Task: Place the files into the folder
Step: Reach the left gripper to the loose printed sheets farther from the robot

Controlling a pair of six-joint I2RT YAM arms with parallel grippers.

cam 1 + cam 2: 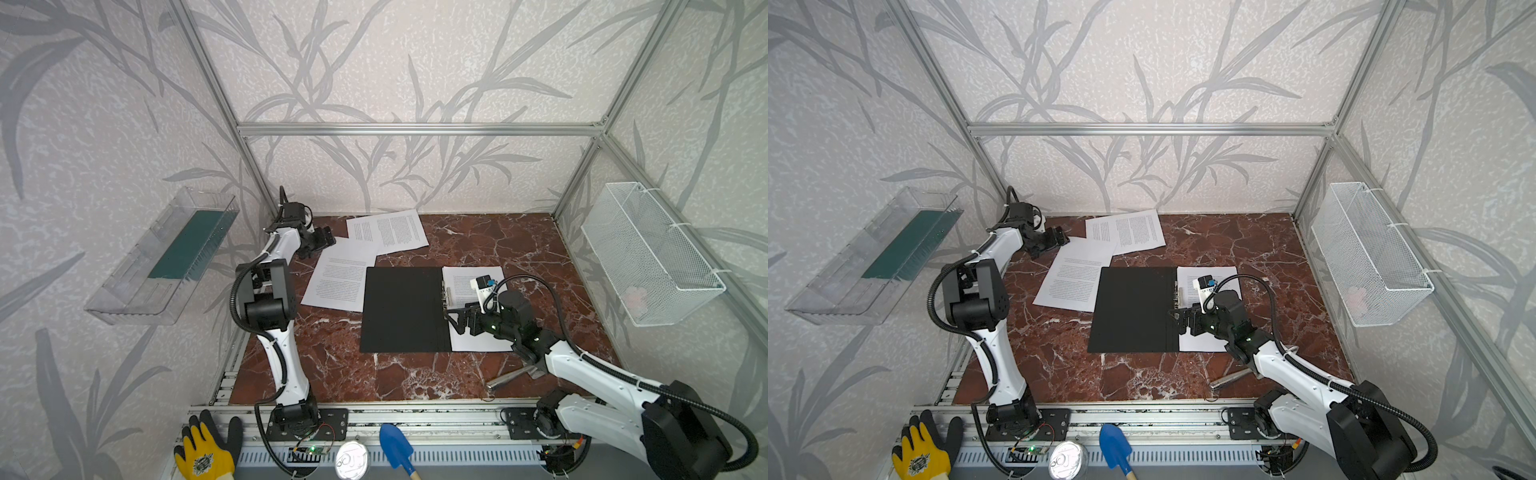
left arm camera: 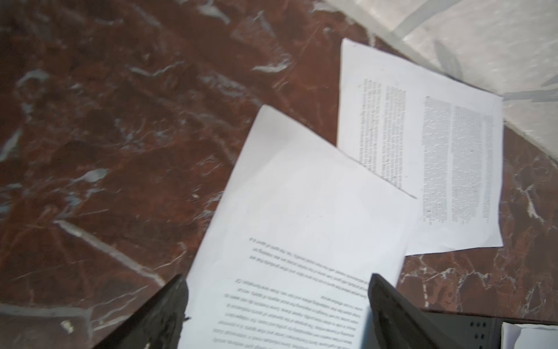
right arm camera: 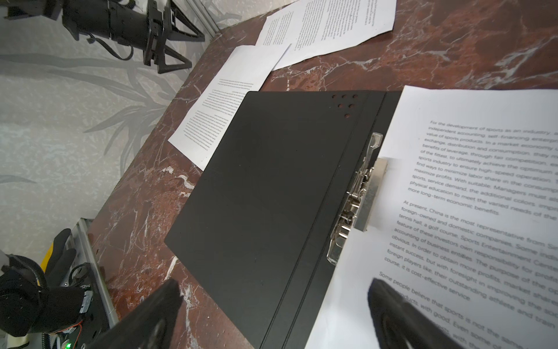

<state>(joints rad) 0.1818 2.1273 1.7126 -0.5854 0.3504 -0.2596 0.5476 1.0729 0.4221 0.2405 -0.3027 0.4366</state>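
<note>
The folder lies open in mid-table, black inside up, its metal clip along the spine. One printed sheet rests on its right half. More files lie loose: one sheet left of the folder, partly under its edge, and another by the back wall. My left gripper hovers open over the near sheet's far corner, holding nothing. My right gripper stands open above the spine, one finger over the black cover, the other over the sheet.
A clear tray hangs on the left wall and a wire basket on the right wall. A metal tool lies under the right arm. A yellow glove, a tin and a blue trowel sit on the front rail.
</note>
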